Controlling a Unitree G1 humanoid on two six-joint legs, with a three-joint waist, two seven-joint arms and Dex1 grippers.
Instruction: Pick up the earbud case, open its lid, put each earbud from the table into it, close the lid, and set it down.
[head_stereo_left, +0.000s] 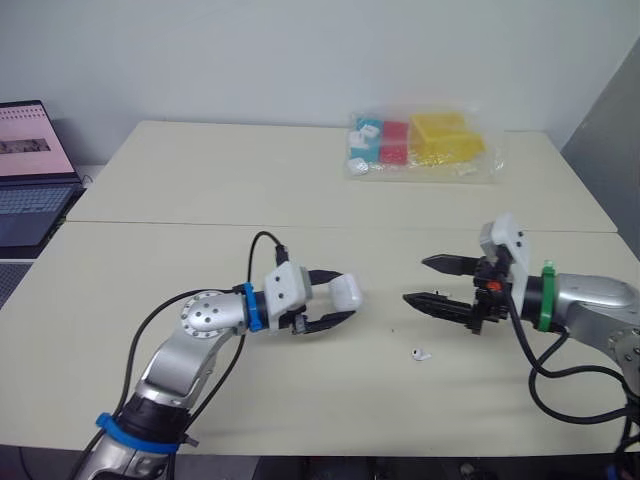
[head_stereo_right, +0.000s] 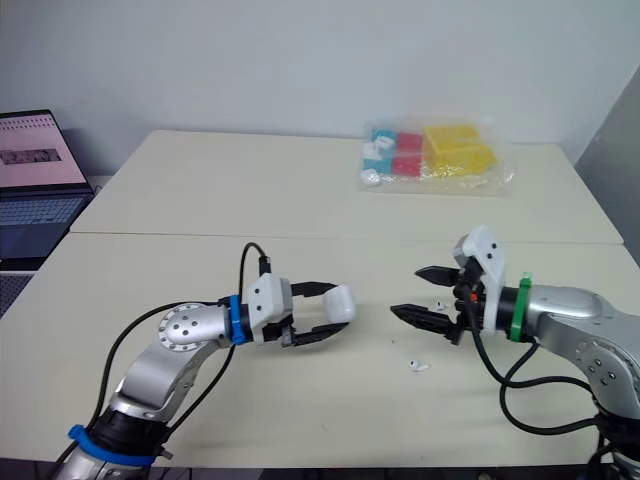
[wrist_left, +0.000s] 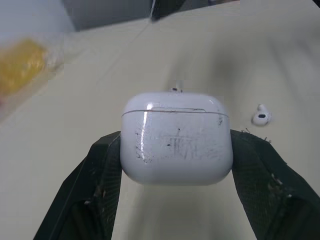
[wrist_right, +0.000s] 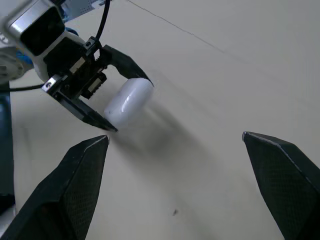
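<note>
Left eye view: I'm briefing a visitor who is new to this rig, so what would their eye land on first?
The white earbud case stands out, clamped lid-shut in the left gripper over the middle of the table. Facing it, the right gripper is open, and a loose earbud lies on the table between them, nearer the robot. At the far edge sits a clear bag of yellow, red and blue pieces.

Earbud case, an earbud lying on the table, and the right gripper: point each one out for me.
earbud case (wrist_left: 176, 140), left wrist view, middle of its scuffed front face.
earbud (head_stereo_left: 420, 353), left eye view, its white body.
right gripper (head_stereo_left: 415, 280), left eye view, midway between its open fingers.
</note>
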